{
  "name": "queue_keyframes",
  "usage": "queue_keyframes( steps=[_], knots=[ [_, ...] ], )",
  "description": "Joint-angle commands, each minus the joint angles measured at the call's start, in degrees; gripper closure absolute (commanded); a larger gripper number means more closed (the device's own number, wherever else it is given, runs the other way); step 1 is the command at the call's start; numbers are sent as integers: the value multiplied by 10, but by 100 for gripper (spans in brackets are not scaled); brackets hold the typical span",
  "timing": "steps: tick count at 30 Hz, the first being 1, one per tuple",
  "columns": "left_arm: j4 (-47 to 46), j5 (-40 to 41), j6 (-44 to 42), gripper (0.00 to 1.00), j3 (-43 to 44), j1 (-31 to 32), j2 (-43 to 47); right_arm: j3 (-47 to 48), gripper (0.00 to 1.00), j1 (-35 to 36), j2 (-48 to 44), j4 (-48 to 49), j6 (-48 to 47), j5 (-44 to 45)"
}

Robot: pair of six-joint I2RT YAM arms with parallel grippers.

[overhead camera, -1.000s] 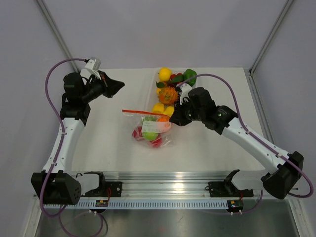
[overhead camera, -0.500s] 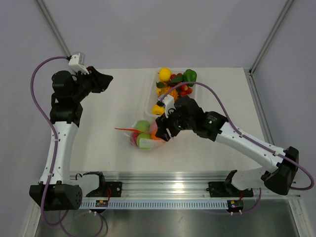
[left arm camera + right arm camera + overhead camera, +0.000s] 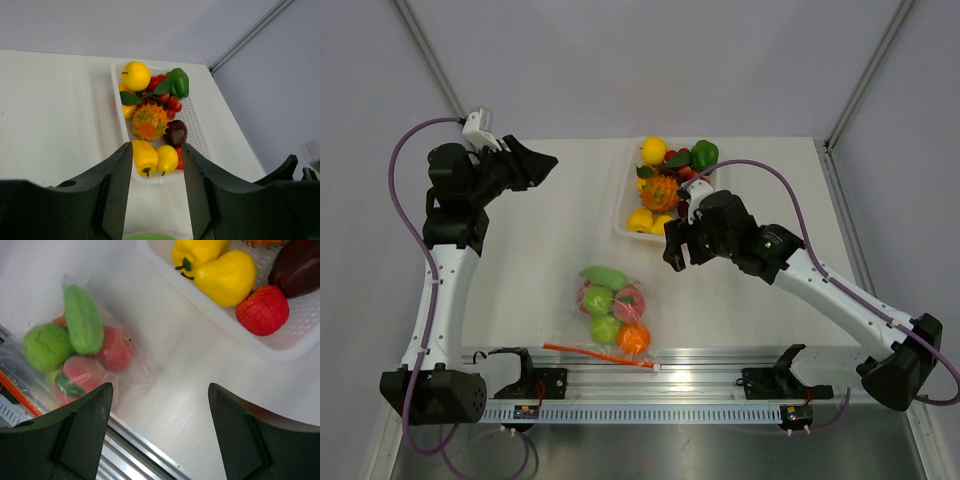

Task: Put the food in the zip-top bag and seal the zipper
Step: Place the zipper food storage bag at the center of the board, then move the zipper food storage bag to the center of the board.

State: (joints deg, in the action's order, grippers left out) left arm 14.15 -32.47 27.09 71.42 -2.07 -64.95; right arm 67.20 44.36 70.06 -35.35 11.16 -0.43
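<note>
1. Zip-top bag (image 3: 616, 312) — just 1, flat on the counter (image 3: 540, 260) near the front edge, right behind the alu rail (image 3: 720, 358). It's well apart from both pincers.
2. Zipper (image 3: 600, 353): 1 orange-red strip, straight, along the bag's near side next to the rail. Can't tell whether it's pressed closed.
3. Food inside the bag, top view, I count 6 pcs, all bunched and touching:
   - 1 long green piece (image 3: 605, 275)
   - 2 round green pieces (image 3: 600, 300)
   - 2 pink pieces (image 3: 630, 303)
   - 1 orange piece (image 3: 634, 340)
4. White tray (image 3: 196, 135) — 1, at back centre of the counter, w/ more food in it. My count from the left wrist cam:
   - 1 round yellow fruit (image 3: 136, 75)
   - 1 green pepper (image 3: 178, 82)
   - 1 bunch of small red balls (image 3: 169, 97)
   - 1 spiky orange fruit (image 3: 149, 121)
   - 1 dark purple piece (image 3: 176, 132)
   - 2 yellow pieces (image 3: 166, 158) at the near end
   - 1 red piece (image 3: 262, 310) beside them
   - another yellow bit sits under a leaf; can't tell what it is
5. Left pincer (image 3: 156, 150): raised at back left, aimed toward the tray. Fingers spread, nothing between them.
6. Right pincer (image 3: 160, 390): above the counter btwn tray and bag, just off the tray's near end. Fingers apart, empty. Its cam shows the bag at left and the tray's near end at upper right.
</note>
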Motion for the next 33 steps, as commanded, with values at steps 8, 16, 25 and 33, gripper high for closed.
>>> queue_keyframes(
  steps=[8, 16, 25, 33],
  knots=[
    [118, -19, -28, 54, -51, 15, 46, 3, 16, 14, 57, 48, 62, -142],
    [230, 11, -62, 54, -157, 16, 116, -30, 16, 88, 110, 98, 110, -159],
    [201, -8, -19, 55, -270, 35, 154, -27, 46, 104, 183, 115, 133, -109],
    [191, -8, -24, 55, -248, 36, 129, 4, 100, 104, 193, 124, 141, -78]
  ],
)
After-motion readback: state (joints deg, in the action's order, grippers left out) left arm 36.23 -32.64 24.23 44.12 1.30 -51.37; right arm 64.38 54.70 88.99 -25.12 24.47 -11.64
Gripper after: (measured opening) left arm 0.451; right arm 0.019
